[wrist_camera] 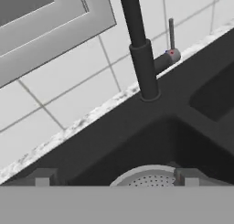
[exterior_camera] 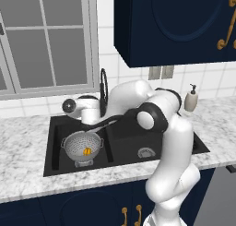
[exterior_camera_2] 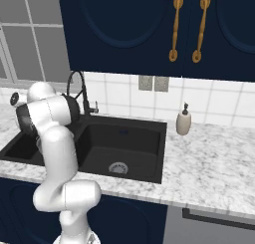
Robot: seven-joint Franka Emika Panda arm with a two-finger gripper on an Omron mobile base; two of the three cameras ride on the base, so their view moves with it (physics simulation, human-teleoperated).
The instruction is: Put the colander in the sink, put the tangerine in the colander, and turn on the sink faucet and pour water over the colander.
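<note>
Hovering with fingers spread wide and empty, gripper (wrist_camera: 114, 178) just above the colander (exterior_camera: 82, 146), seated in the sink (exterior_camera: 124, 133) basin below with the tangerine (exterior_camera: 86, 151) inside, so both placements look done. Beyond and slightly right, sink faucet (wrist_camera: 142, 58) with side lever upright and untouched, water not yet running.

Even, flat rendered light with no clear source — bright on the white wall tiles (exterior_camera: 115, 59) and marble counter (exterior_camera_2: 214, 163), no glare. The black sink (exterior_camera_2: 124, 143) swallows detail in its basins; shadows are soft and faint. All views look low-resolution and slightly soft — no edge distortion
</note>
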